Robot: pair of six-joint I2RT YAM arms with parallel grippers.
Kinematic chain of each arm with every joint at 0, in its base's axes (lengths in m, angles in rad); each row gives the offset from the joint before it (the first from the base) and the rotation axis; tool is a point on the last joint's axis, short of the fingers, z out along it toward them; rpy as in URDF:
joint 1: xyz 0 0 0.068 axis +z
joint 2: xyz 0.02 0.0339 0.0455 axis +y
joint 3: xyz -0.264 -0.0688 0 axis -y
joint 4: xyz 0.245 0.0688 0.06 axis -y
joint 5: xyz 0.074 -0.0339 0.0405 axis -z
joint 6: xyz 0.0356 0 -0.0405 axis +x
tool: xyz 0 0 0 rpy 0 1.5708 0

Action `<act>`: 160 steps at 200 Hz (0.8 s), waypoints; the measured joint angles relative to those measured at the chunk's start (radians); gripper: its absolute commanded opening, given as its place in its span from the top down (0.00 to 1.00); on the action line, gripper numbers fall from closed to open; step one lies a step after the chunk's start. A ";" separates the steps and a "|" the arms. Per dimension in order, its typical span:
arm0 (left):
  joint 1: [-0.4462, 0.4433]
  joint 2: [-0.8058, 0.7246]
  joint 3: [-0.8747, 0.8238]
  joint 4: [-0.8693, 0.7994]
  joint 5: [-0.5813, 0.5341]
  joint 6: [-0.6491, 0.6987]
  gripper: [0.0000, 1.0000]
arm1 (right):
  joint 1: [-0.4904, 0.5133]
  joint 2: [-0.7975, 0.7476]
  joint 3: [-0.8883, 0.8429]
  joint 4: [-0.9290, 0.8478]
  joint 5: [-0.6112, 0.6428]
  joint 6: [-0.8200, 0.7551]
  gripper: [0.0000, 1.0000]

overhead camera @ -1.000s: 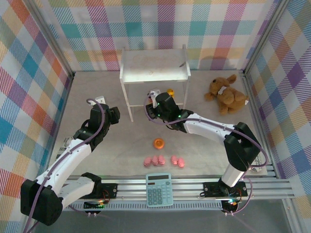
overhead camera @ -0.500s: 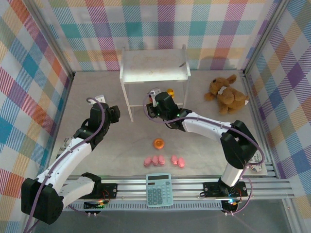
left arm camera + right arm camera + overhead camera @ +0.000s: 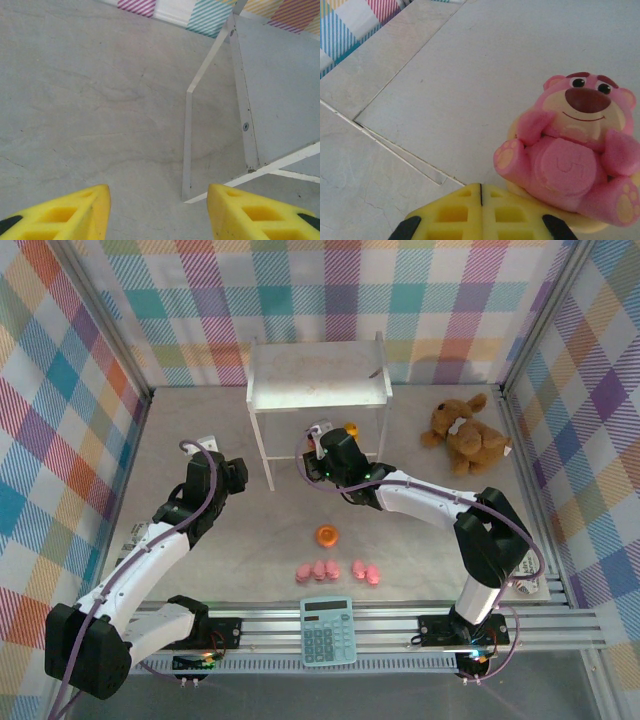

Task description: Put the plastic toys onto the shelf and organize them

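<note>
A: Which step is this?
B: Shelving, I judge. Nearest the arms, pink plastic pig figures (image 3: 320,571) and an orange plastic ring (image 3: 327,535) wait on the tabletop; the left arm's yellow fingers (image 3: 75,212) are spread, empty.
A: Farther in?
B: The right arm's yellow fingers (image 3: 460,210) are pressed together. A pink plastic bear-like figure (image 3: 570,160) sits just beside them, apparently on the lower board of the white two-tier shelf (image 3: 318,380). Next — back out without knocking it.

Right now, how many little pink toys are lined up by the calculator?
5. Three pink toys bunch together on the left, two more beside them, between the orange ring and the calculator. Others might be hidden.
</note>
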 measured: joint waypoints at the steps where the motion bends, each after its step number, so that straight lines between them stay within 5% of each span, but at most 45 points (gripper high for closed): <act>1: 0.000 0.000 0.000 0.000 0.000 0.000 0.46 | 0.000 0.000 0.000 0.000 0.000 0.000 0.99; 160: 0.000 0.000 0.000 0.000 0.013 0.001 0.47 | -0.029 0.000 0.000 0.053 0.116 0.040 0.99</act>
